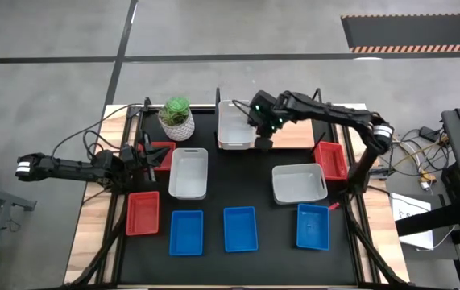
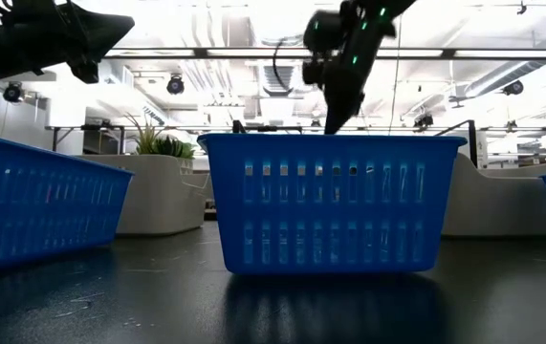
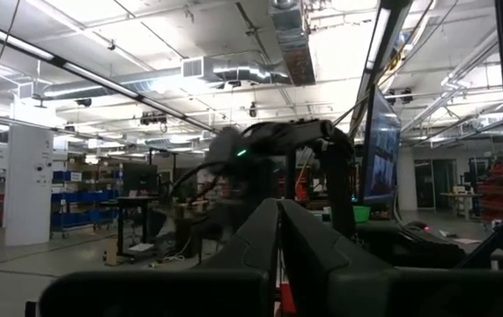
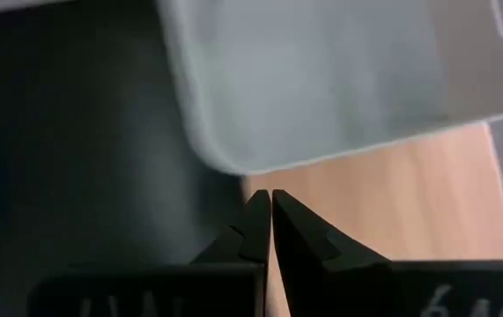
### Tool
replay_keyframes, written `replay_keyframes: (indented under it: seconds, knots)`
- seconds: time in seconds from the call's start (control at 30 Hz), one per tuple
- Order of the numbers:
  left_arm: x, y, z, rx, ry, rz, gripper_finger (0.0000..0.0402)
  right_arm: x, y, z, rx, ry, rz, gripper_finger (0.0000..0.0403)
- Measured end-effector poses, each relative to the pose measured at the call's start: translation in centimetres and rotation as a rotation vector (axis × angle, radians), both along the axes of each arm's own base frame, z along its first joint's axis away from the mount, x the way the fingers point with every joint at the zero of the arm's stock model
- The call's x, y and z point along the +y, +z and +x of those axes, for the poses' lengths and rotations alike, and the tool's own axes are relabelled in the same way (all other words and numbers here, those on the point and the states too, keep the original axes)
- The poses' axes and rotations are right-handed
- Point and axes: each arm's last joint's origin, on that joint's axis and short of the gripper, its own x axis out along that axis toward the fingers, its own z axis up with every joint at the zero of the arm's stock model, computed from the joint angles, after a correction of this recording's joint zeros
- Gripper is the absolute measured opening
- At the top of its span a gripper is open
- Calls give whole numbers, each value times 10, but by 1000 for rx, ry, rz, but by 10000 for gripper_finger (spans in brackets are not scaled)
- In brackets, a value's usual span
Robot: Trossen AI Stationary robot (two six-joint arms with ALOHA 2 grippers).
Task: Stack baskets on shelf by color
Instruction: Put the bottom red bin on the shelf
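Blue baskets [image 1: 239, 229] number three, red baskets [image 1: 142, 213] three, white baskets [image 1: 188, 173] three

place: industrial lab/warehouse hall | evidence: exposed ceiling ducts [image 3: 233, 66], strip lights [image 3: 75, 75], concrete floor [image 1: 238, 28], storage racks with blue bins [image 3: 75, 198]

The high camera looks straight down on the whole black surface [image 1: 230, 262]. The low camera sits on that surface, level, very near the middle blue slotted plastic basket [image 2: 330, 203], also seen from above. The left wrist camera faces outward into the room. The right wrist camera points down, close over what is probably a white-grey basket [image 4: 339, 79].
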Motion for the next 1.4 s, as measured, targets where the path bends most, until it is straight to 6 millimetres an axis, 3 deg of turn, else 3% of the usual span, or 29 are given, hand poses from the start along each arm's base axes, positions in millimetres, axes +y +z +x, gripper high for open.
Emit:
replay_keyframes:
  seconds: [0.13,0.3,0.53,0.73,0.97,1.17,1.27,1.4]
  knots:
    - [0,-1,1,-25,-52,-111,1,51,13,-5,-69,81,-33,8]
    - [-1,-2,3,-30,-138,-182,1,119,12,-20,-161,193,-120,8]
    - [-2,-9,10,11,-198,-303,1,179,-1,-51,-400,347,-183,8]
    - [-3,6,23,-18,-264,-478,1,188,-9,-75,-598,409,-242,8]
    - [-23,52,56,-27,-392,-478,1,183,-9,-95,-690,449,-306,8]
    - [-61,76,92,26,-500,-493,1,181,1,-105,-727,474,-343,8]
    - [-84,78,112,72,-496,-527,1,181,1,-105,-723,488,-359,8]
    - [-120,84,131,173,-616,-655,1,181,-1,-105,-704,498,-364,8]
